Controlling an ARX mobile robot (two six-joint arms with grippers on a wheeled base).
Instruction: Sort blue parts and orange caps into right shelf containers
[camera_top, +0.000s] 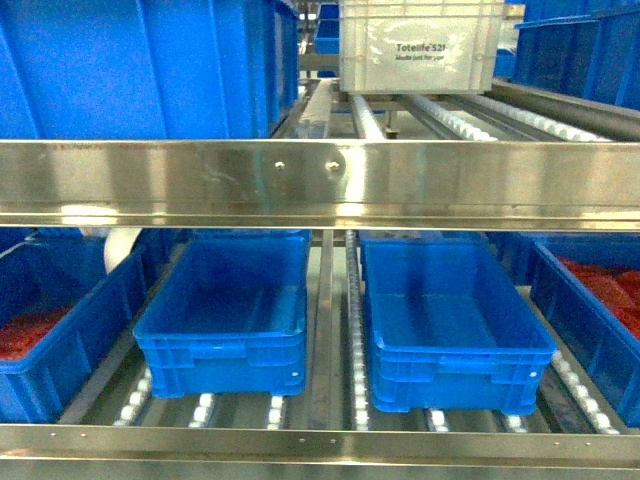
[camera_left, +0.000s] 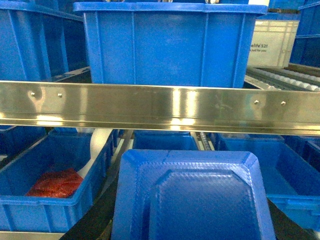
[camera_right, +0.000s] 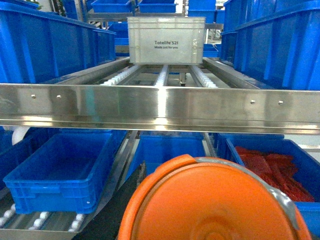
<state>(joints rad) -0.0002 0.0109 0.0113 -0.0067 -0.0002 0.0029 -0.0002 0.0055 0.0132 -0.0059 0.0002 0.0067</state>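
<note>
A blue part (camera_left: 192, 197), a blocky piece with a bevelled face, fills the bottom of the left wrist view. My left gripper (camera_left: 192, 225) is shut on it, with a dark finger (camera_left: 95, 220) showing beside it. An orange cap (camera_right: 210, 205) fills the bottom of the right wrist view, held by my right gripper (camera_right: 210, 227); its dark finger (camera_right: 127, 197) shows at the left. Both face the steel shelf (camera_top: 320, 185). On its lower level stand two empty blue containers (camera_top: 220, 335) (camera_top: 460, 355). Neither gripper appears in the head view.
A crate holding red packets (camera_top: 30, 335) stands at the lower left, another crate (camera_top: 600, 300) at the lower right. The upper level carries a large blue crate (camera_top: 140, 65) and a white tote (camera_top: 420, 45). White rollers (camera_top: 355, 380) run between the crates.
</note>
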